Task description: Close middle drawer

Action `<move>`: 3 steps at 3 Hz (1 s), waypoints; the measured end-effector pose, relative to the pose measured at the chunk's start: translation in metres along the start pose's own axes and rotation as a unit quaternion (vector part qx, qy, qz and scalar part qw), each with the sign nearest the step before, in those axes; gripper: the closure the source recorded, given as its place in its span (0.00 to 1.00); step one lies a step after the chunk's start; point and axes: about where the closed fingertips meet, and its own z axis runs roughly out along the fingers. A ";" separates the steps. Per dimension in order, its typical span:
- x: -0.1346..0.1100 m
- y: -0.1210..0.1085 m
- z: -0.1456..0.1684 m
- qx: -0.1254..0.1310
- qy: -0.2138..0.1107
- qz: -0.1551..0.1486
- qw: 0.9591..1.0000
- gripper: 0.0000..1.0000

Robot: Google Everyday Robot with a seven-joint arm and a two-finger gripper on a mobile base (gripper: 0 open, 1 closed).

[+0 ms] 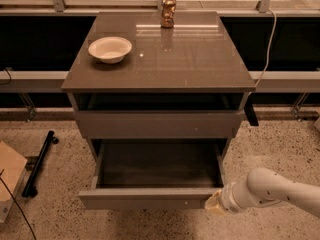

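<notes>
A speckled terrazzo floor (285, 144) runs under a grey-brown cabinet (200, 64) that stands against a low dark wall with a pale rail along it. The cabinet top is a flat, glossy slab that mirrors the light. Toward the cabinet's back edge stands a dented metal can (168, 11), and toward its left side sits a round, shallow cream bowl (110, 49).

Below the cabinet top, the upper drawer (155, 125) shows a tall, plain front set a little forward, with a dark gap above it. Beneath that, the middle drawer (145, 199) is pulled far out of the cabinet front. It is a wide, shallow box with a matte inner floor and a narrow, flat, handle-less front panel. Its long axis runs left to right, parallel to the cabinet front, and its open mouth faces up.

The gripper (215, 203), a yellowish tip on a smooth white arm (270, 186), is at the right end of that front panel, touching or just beside its corner. Whether it is open or closed cannot be told, and it holds nothing visible.

The floor ahead of the cabinet's front and to the cabinet's right is bare. To the cabinet's left lie a black bar (39, 163) and a tan board (9, 171).
</notes>
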 end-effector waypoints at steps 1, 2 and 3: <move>-0.005 -0.014 0.008 0.015 -0.019 0.002 1.000 0.81; -0.021 -0.049 0.016 0.038 -0.067 0.002 0.997 0.51; -0.029 -0.065 0.018 0.048 -0.086 0.001 0.995 0.26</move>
